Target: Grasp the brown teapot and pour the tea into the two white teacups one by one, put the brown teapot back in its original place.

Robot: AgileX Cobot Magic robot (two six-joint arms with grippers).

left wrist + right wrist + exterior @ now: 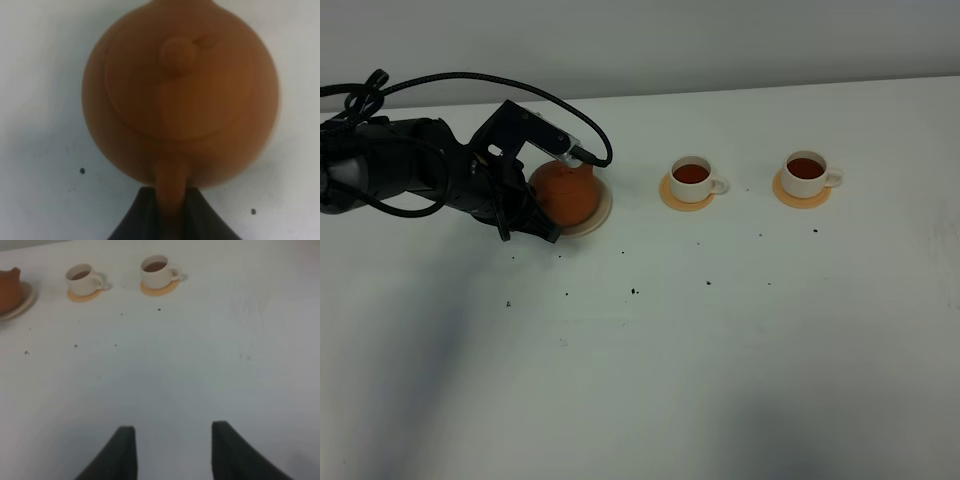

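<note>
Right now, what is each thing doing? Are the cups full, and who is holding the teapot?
brown teapot: upright on the saucer, lid on, handle pinched.
saucer: under the teapot.
left teacup: holds dark tea, on its orange coaster.
right teacup: holds dark tea, on its coaster.
left gripper: shut on the teapot's handle.
right gripper: open, holding nothing.

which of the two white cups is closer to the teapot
The cup nearer the middle of the table, next along from the teapot on its saucer. The other cup sits farther out toward the right side. Both hold dark tea.
</note>
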